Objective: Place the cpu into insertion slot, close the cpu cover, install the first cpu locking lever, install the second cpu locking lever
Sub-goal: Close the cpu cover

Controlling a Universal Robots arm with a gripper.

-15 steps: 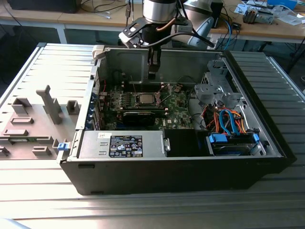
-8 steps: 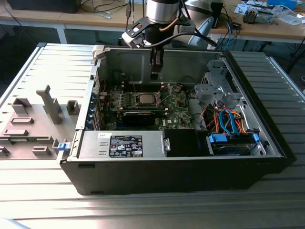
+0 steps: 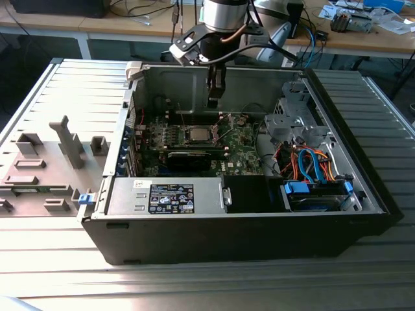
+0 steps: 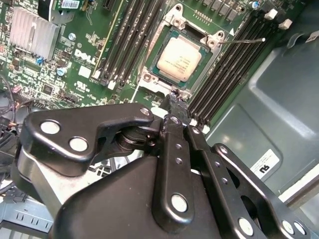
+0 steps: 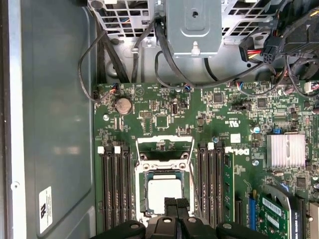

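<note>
The open computer case (image 3: pixel 194 81) lies on the table (image 3: pixel 194 288). Inside it, the motherboard (image 3: pixel 243 152) lies flat toward the back. The power supply (image 3: pixel 167 196) sits in front of the motherboard, and the drive bay (image 3: pixel 318 194) is at the exterior view's right. The cpu (image 3: pixel 198 134) lies in the insertion slot (image 5: pixel 141 196), with memory slots (image 5: pixel 117 184) on either side. The end effector (image 3: pixel 214 98) hangs above the cpu. Plastic fixtures (image 3: pixel 68 139) stand on the table beside the case, at the exterior view's left.
</note>
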